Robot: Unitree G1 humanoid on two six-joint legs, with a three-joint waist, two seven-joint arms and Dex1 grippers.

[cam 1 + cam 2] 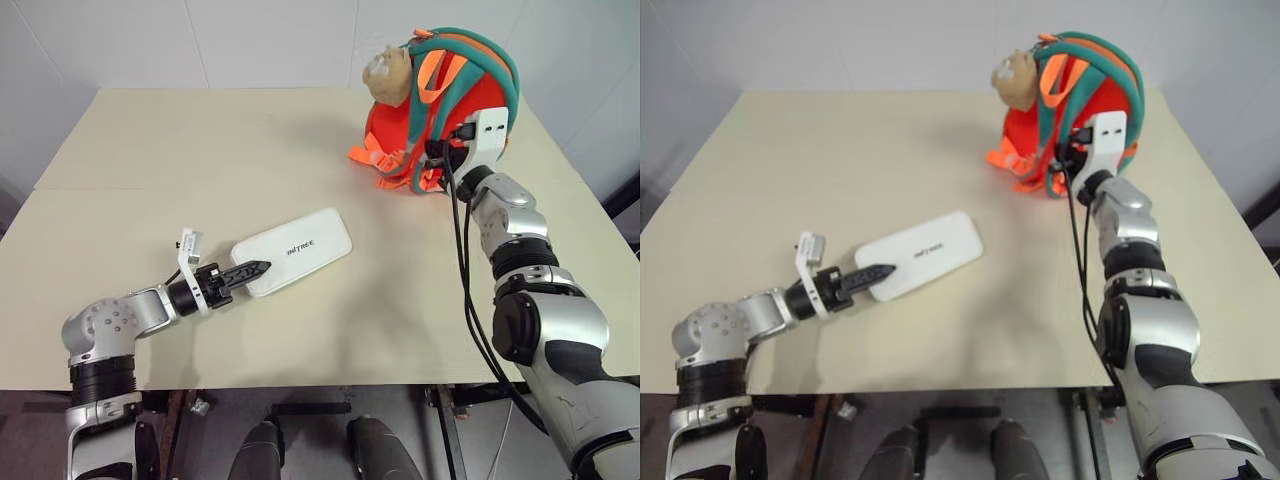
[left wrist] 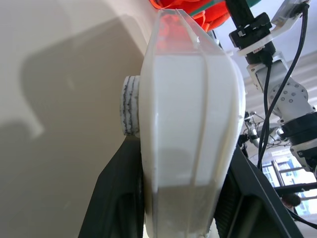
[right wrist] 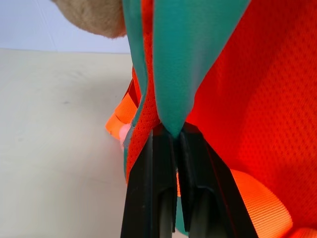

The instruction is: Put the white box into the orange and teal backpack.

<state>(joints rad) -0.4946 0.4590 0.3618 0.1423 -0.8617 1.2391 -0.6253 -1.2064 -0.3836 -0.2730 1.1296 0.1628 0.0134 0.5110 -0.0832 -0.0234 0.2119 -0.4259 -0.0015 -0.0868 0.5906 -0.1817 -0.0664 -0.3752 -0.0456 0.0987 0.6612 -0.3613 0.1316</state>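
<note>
The white box (image 1: pixel 295 250) is held flat just above the table, slanting from near left to far right. My left gripper (image 1: pixel 255 269) is shut on its near end; in the left wrist view the box (image 2: pixel 190 124) stands on edge between the two black fingers (image 2: pixel 119 198). The orange and teal backpack (image 1: pixel 480 95) stands upright at the far right of the table, with a tan plush cat charm (image 1: pixel 388 72) on its left side. My right gripper (image 3: pixel 176 130) is at the backpack's front, shut on a teal strap (image 3: pixel 183 59) pinched between its fingertips.
The beige table (image 1: pixel 180 150) stretches wide between the box and the backpack. Loose orange strap ends (image 1: pixel 372 157) lie on the table at the backpack's foot. White walls stand behind the table's far edge.
</note>
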